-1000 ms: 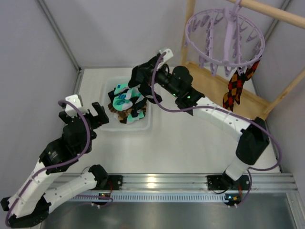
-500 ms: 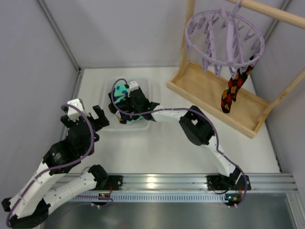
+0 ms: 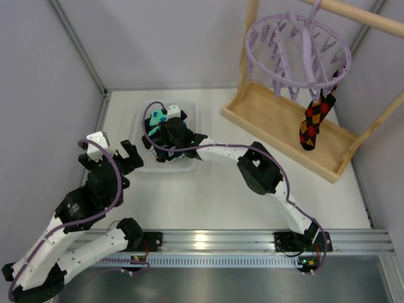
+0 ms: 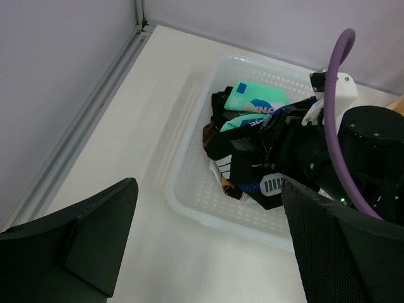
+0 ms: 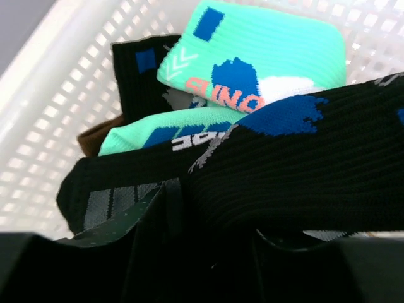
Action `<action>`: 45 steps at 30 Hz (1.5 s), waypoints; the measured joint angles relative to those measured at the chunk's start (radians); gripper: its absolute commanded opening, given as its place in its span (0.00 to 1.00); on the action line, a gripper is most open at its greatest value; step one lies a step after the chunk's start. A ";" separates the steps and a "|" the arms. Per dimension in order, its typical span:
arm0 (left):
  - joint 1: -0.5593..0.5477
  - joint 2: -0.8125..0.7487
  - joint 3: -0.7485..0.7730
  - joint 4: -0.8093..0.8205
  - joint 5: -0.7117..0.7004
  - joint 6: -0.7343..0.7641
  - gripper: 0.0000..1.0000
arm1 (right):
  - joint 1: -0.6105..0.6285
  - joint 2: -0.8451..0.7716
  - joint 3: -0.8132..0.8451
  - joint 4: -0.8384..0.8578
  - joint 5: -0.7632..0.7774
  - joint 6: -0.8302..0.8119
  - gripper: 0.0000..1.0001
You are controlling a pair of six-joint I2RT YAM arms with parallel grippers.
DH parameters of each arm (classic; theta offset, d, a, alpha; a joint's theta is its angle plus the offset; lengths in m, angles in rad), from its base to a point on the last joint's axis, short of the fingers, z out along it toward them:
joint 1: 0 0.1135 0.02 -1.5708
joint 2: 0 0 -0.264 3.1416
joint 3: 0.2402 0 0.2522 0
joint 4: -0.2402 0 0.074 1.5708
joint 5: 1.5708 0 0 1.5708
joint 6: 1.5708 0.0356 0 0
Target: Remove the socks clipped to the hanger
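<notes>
The lavender round hanger (image 3: 297,50) hangs from the wooden frame at the top right. One black sock with red-orange-yellow diamonds (image 3: 314,118) is clipped to it and dangles over the tray. My right gripper (image 3: 165,134) is down inside the white basket (image 3: 140,120); in its wrist view its jaws (image 5: 218,252) are opening around a black sock with blue spots (image 5: 303,158). Teal socks (image 5: 265,57) and a brown one (image 5: 95,136) lie beneath in the basket (image 5: 50,101). My left gripper (image 3: 108,153) is open and empty, just left of the basket (image 4: 189,208).
The light wooden frame with a tray base (image 3: 278,120) stands at the right back. Grey walls and a metal rail (image 4: 95,120) bound the table on the left. The right arm's wrist and purple cable (image 4: 334,95) lie over the basket's right side.
My right gripper swung from above the basket's back edge down into it and now sits lower among the socks. The diamond sock on the hanger is swinging. My left arm barely moved.
</notes>
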 measured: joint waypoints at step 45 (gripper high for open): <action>0.000 0.098 -0.079 -0.012 0.395 0.067 0.98 | -1.282 -1.514 -1.401 0.038 -0.251 0.006 0.99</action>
